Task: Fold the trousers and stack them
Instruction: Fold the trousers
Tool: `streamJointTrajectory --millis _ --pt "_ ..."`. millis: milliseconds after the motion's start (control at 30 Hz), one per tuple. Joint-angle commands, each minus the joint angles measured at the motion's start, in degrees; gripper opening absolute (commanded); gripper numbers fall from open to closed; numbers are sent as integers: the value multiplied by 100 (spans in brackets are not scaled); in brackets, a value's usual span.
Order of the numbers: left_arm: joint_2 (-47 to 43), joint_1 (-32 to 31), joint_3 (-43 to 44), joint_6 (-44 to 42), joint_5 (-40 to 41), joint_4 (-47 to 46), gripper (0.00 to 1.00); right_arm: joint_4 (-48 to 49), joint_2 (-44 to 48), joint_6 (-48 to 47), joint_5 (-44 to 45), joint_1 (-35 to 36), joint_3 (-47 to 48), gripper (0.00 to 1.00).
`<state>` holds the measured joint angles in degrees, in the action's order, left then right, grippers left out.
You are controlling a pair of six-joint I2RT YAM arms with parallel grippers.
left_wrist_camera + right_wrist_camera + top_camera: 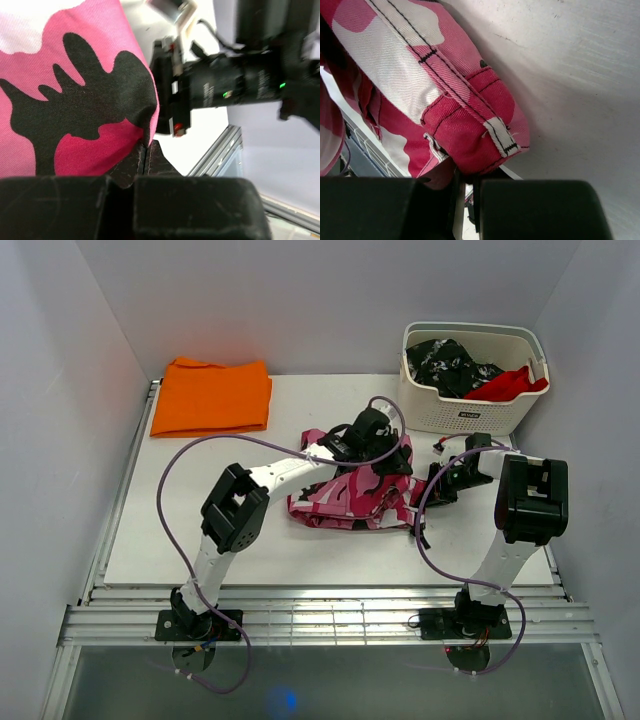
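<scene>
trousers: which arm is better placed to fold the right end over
Right, probably. The right gripper is pinching a stitched corner at the trousers' right end, so it can carry that end leftwards. The left gripper is clamped on a fold nearer the far edge.

White table (200,550), three things lying on it.
A cloth (212,397), orange and folded flat, lies at the far left corner, reaching the left edge. A basket (470,412), white and slotted, stands at the far right corner. The trousers (350,502) lie bunched in a heap about the middle, somewhat toward the right edge, well apart from the cloth and nearer the basket.
</scene>
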<state>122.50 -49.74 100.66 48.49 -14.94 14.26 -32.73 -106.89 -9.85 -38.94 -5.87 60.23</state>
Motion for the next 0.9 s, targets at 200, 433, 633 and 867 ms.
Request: streamJointTrajectory --millis 200,433,633,867 --pt "371 -203 639 248 184 -257 0 -14 19 35 -149 86 -90 8" --pt "450 -256 410 328 202 -249 0 -14 19 53 -158 86 -90 8" --pt "468 -317 182 407 167 -143 0 -14 -7 79 -123 86 -55 8" --pt "494 -370 67 425 298 -161 3 -14 10 97 -246 86 -64 8"
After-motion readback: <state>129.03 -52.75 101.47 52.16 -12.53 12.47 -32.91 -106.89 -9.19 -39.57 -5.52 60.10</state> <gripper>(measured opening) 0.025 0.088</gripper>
